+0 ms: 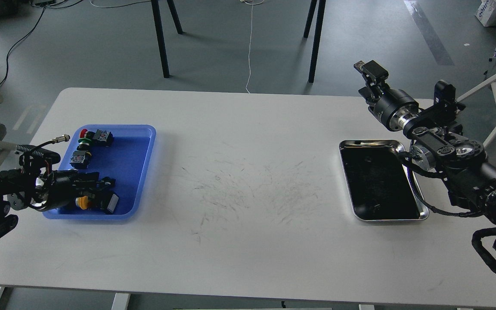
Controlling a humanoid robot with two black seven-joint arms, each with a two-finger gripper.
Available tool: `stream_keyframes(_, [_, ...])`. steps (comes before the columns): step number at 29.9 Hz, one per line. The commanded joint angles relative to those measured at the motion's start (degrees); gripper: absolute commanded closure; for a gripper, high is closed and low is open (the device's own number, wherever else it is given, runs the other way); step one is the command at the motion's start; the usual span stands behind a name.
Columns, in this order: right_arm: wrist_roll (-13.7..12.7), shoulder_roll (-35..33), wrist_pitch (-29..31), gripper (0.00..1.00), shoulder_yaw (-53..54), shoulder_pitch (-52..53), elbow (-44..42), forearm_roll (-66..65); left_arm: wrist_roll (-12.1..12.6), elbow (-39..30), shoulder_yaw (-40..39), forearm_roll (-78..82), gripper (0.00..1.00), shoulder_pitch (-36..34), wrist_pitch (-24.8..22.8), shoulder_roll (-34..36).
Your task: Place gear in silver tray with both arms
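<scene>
Left gripper (101, 184): 9 o'clock, over blue tray (138, 172), finger state cannot be told | Right gripper (366, 71): 2 o'clock, raised, indeterminate | Silver tray (420, 198): 3 o'clock on table (248, 172), no gear inside.

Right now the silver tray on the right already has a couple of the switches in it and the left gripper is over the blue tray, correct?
Not quite. The head view shows the silver tray holds no switches; they all sit in the blue tray, where the left gripper is.
</scene>
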Motion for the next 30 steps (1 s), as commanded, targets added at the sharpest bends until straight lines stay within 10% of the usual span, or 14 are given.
stream_keyframes(1, [0.0,0.0,0.0,0.16,0.0,0.0,0.0,0.0,0.0,0.0,0.0,-0.1,0.53,-0.1,-0.1,0.2])
stream_keyframes(30, [0.0,0.1,0.0,0.16,-0.1,0.0,0.0,-0.1,0.0,-1.1,0.0,0.0,0.74,0.0,-0.6,0.3])
